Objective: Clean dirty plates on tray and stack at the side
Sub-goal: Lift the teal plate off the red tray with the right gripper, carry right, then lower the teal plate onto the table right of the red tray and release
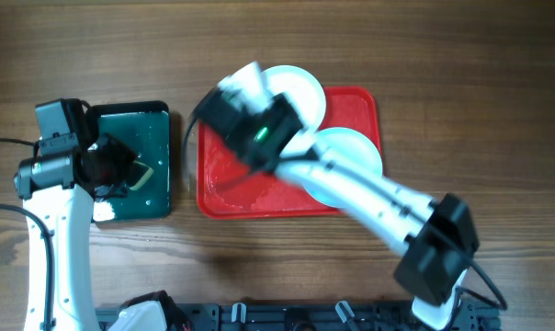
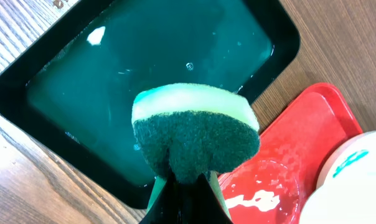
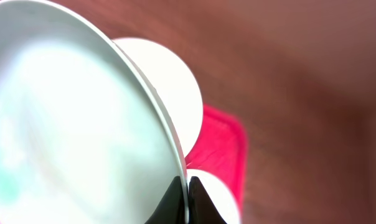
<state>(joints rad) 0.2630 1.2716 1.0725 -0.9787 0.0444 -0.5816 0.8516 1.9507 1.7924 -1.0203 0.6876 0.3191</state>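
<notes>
**Plate pinched by its rim, sponge at the ready**

Nearest your right wrist camera, the right gripper (image 3: 187, 193) was closed on the thin rim of a pale, round shallow plate (image 3: 70, 124), tilted steeply above the large red plastic tray (image 3: 222, 149). Behind it a second white plate (image 3: 166, 81) sat at the tray's edge, and a third plate (image 1: 351, 152) lay partly under the arm. Your left gripper (image 2: 187, 193) clamped a yellow-green sponge with a dark scouring face (image 2: 197, 134) over the dark green-black water tray (image 2: 281, 37). As I judge it, the risk was that slim edge pinch: scrubbing pressure could lever the plate out and drop it onto the others.
</notes>
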